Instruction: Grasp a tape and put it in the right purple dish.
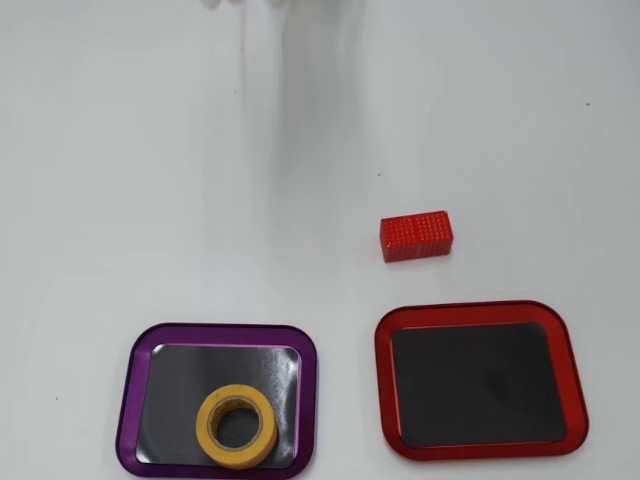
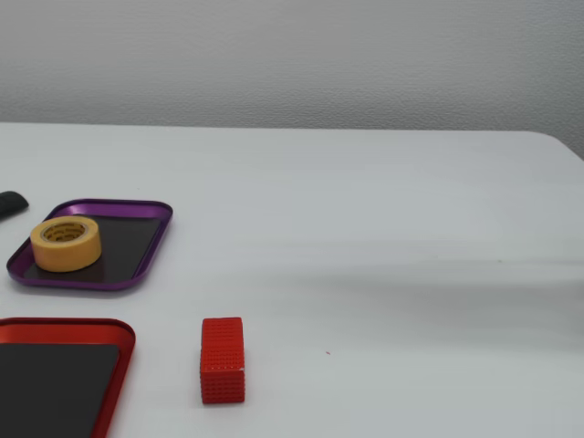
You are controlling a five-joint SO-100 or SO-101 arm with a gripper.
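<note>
The yellow tape roll [image 1: 237,426] lies flat inside the purple dish [image 1: 135,372], toward its near edge in the overhead view. In the fixed view the tape [image 2: 66,243] sits at the left part of the purple dish [image 2: 146,245]. Only a sliver of the gripper or arm shows, and faint shadows fall on the table, at the top of the overhead view.
A red studded block [image 1: 416,235] lies on the white table, also in the fixed view [image 2: 223,359]. A red-rimmed tray [image 1: 480,450] with a dark floor sits beside the purple dish, also in the fixed view [image 2: 114,333]. A dark object [image 2: 11,203] pokes in at the fixed view's left edge.
</note>
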